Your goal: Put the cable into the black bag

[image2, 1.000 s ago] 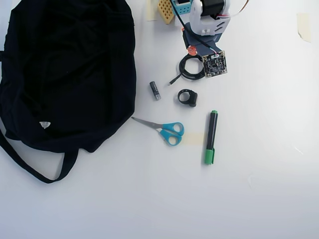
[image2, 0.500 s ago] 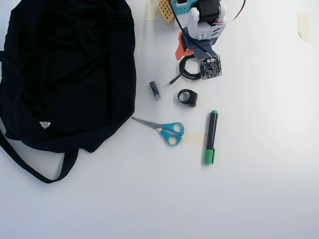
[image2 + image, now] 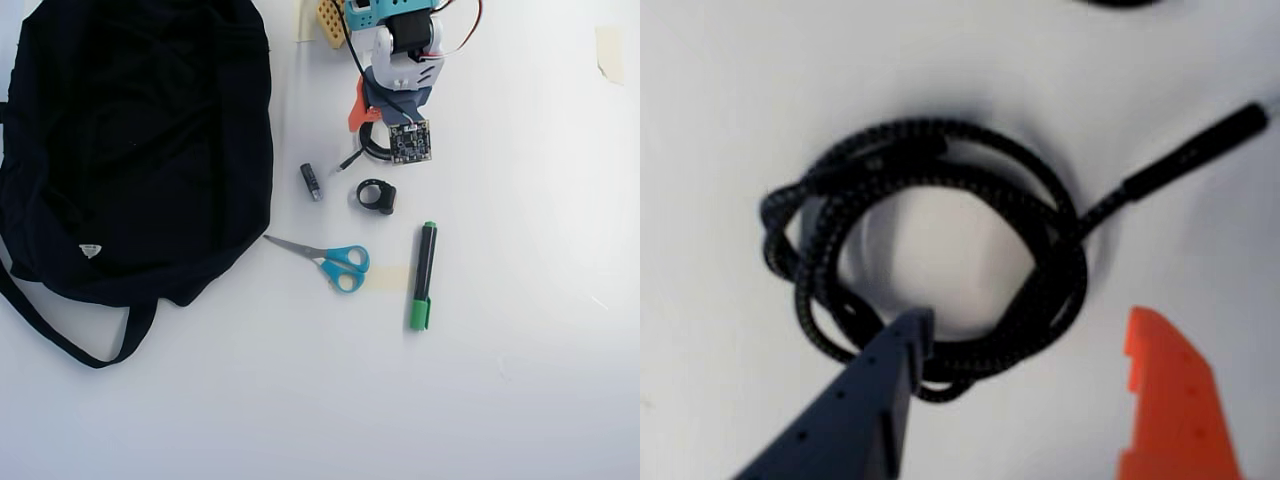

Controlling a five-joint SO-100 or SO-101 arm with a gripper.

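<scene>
Sprawling over the left of the white worktop [image 3: 300, 400] in the overhead view, the black bag [image 3: 130, 150] lies well apart from the cable [image 3: 370, 148]; small black stick [image 3: 311, 181], black ring clip [image 3: 377, 196], blue scissors [image 3: 335, 262] and green marker [image 3: 423, 276] lie between and to the right. In the wrist view the claw [image 3: 1030, 345] is spread — blue finger tip on the coil's lower rim, orange finger outside it; the cable's plug end points up-right.

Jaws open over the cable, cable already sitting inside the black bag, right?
Not quite. The jaws are open over the cable, but it lies coiled on the white table, not inside the black bag. The overhead view shows the cable beside the arm, well apart from the bag.
</scene>
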